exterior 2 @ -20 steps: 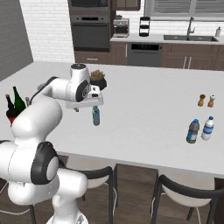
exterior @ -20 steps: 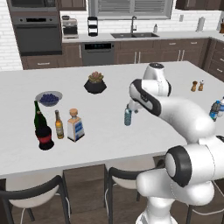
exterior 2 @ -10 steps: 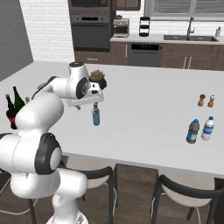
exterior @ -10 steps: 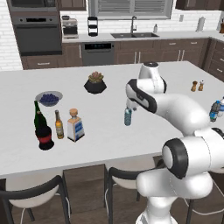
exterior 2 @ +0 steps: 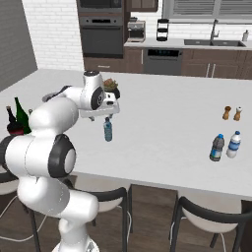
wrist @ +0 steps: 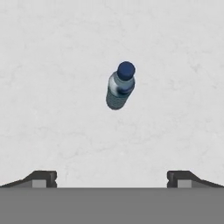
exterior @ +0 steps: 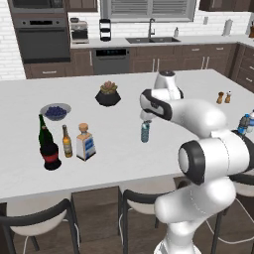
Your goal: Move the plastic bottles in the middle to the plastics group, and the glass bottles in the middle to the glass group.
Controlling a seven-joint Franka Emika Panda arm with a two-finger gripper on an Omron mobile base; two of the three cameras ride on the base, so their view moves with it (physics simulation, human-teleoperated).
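Hovering directly above the small water bottle, the gripper had shifted only slightly, staying over its blue cap, which suggested the pick for the plastics group was about to begin. Its jaws stood fully spread and empty, touching nothing, with the bottle upright on the white counter below.

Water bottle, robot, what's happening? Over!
Hand open, above the water bottle. Bottle upright on the counter, not held. Nothing in the way.
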